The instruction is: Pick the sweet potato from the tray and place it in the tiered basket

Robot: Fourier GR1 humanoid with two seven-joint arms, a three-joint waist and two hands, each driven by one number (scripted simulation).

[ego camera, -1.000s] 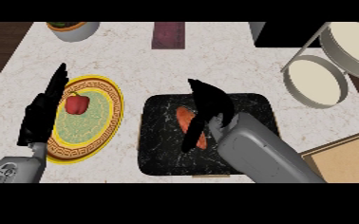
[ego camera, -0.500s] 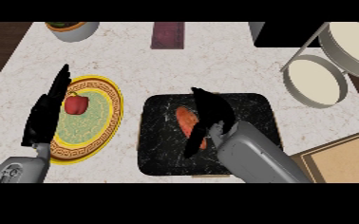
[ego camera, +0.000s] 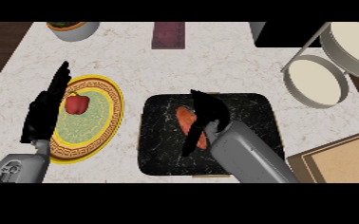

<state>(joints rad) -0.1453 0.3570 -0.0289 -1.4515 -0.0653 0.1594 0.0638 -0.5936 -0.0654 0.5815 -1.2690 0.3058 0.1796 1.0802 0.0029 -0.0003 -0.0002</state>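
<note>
Sweet potato (on tray), right robot hand over it

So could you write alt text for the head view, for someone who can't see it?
The robot's right hand reaches down onto an orange sweet potato lying on a square black marbled tray. Its left hand rests open beside a round yellow-rimmed plate holding a red pepper, and a white wire tiered basket stands at the right.

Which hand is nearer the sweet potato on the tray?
Right. The right hand is over the sweet potato on the black tray, partly covering it. The left hand rests well away, beside the yellow plate.
</note>
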